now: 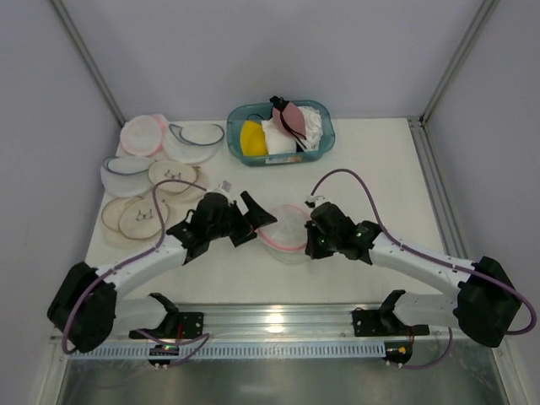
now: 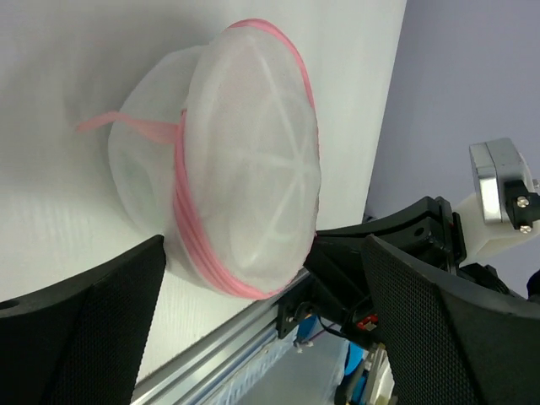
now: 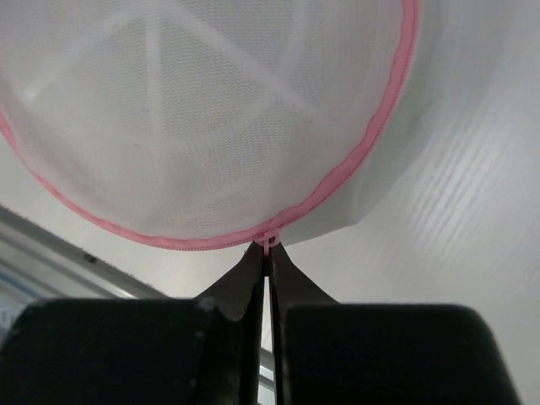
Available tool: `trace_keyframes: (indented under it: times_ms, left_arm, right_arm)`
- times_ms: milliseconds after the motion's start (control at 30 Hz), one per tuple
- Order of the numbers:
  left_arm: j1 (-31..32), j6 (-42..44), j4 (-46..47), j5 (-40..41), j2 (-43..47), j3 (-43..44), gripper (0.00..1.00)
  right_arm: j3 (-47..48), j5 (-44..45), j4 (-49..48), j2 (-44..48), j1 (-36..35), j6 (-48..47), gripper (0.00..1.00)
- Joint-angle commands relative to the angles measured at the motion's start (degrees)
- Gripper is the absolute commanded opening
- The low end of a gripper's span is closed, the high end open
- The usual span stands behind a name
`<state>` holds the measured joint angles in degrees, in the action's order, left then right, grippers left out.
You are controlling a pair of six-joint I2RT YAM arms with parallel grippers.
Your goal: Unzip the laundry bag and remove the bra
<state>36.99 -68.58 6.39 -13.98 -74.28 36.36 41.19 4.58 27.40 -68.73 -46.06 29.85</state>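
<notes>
a: where do we have the bag (image 1: 288,229)?

b: on the table (image 1: 380,169), mid-front, between our two arms, with its pink rim turned toward the right gripper (image 3: 268,253).

a: and what is that gripper doing?

b: it's pressed together on the zip pull (image 3: 270,241), right at the rim. we hold there because the pull is the one part that runs the zip.

a: why is the left gripper (image 1: 253,221) spread so wide?

b: its fingers (image 2: 80,325) stand apart, just beside the bag's other end, and touch nothing that we can see. we judge it's placed to pinch the mesh and anchor the bag, so the pull slides along the teeth rather than dragging the whole pouch.

a: is the zip open at all?

b: the stretch beside the pull looks closed. round the far side we can't tell.

a: and the bra?

b: we can't make it out. the mesh shows only pale ribs and white, so we take it to be inside, unseen. the yellow bra (image 1: 251,139) and mauve bra (image 1: 291,118) in the basket (image 1: 295,157) aren't ours.

a: what could go wrong?

b: the bag looks light and the table smooth. unanchored, we'd expect it to swing round with the pull.
</notes>
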Motion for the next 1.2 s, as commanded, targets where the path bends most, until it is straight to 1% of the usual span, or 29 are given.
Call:
trace_keyframes:
  times_ms: [0, 33, 67, 133, 167, 233, 333, 467, 567, 600, 733, 833, 867, 933, 1100, 1167]
  left_arm:
    - [-0.3, 0.9, -17.1, 9.7, 10.4, -1.6, 1.00]
    - [-0.3, 0.6, -18.9, 12.1, 13.2, -3.0, 0.99]
    - [-0.4, -0.3, -20.0, 12.7, 18.2, -3.7, 0.99]
    - [-0.4, -1.6, -20.5, 12.2, 22.1, -5.3, 0.99]
    - [-0.3, -2.3, -20.3, 10.7, 24.5, -6.6, 1.00]
    - [-0.3, -3.7, -20.5, 9.6, 25.1, -7.0, 0.99]
    - [-0.3, -5.5, -19.8, 6.4, 24.3, -7.7, 1.00]
    - [0.1, -9.6, -12.0, 3.6, 23.5, -11.0, 0.99]
    - [0.5, -12.5, -8.1, 2.4, 21.5, -12.5, 0.99]
    - [1.1, -13.3, -4.8, 1.6, 20.8, -12.8, 1.00]
    - [2.8, -17.3, 0.5, 1.5, 17.6, -12.8, 1.00]
    - [3.7, -18.4, 3.0, 2.6, 15.8, -12.8, 1.00]
    - [3.8, -19.2, 3.8, 2.7, 15.3, -13.1, 0.99]
    - [4.0, -20.1, 7.8, 3.3, 13.7, -13.9, 0.99]
    - [4.1, -19.7, 9.3, 3.3, 9.4, -12.1, 0.93]
    - [4.1, -19.5, 10.2, 3.5, 7.4, -11.7, 0.88]
  right_arm:
    - [-0.7, -12.8, -7.3, 2.5, 0.0, -2.3, 0.04]
    - [-0.7, -14.1, -7.9, 2.5, -0.1, -2.4, 0.04]
    - [-0.7, -14.9, -8.1, 2.4, -0.1, -2.3, 0.04]
    - [-0.8, -17.2, -9.5, 2.2, -0.1, -2.3, 0.04]
    - [-0.8, -17.7, -9.8, 2.0, -0.1, -2.2, 0.04]
    - [-0.8, -19.2, -10.8, 1.2, -0.2, -2.0, 0.04]
    - [-1.1, -21.5, -12.5, 0.4, -0.1, -1.5, 0.04]
    - [-2.3, -25.9, -16.0, 0.1, -0.1, -0.1, 0.04]
    - [-3.6, -30.6, -20.3, -0.7, 0.0, 1.9, 0.04]
    - [-4.1, -31.4, -22.4, -1.1, -0.1, 2.5, 0.04]
    - [-4.7, -32.8, -25.8, -3.2, -0.3, 4.7, 0.04]
    - [-4.7, -33.3, -27.0, -4.5, -0.9, 5.6, 0.04]
    - [-4.6, -33.7, -29.2, -4.7, -1.2, 5.7, 0.04]
    - [-4.4, -33.6, -29.6, -5.2, -1.6, 5.9, 0.04]
    - [-4.1, -33.4, -29.9, -5.9, -1.9, 5.8, 0.04]
    - [-4.1, -33.3, -29.7, -5.7, -1.9, 5.7, 0.04]
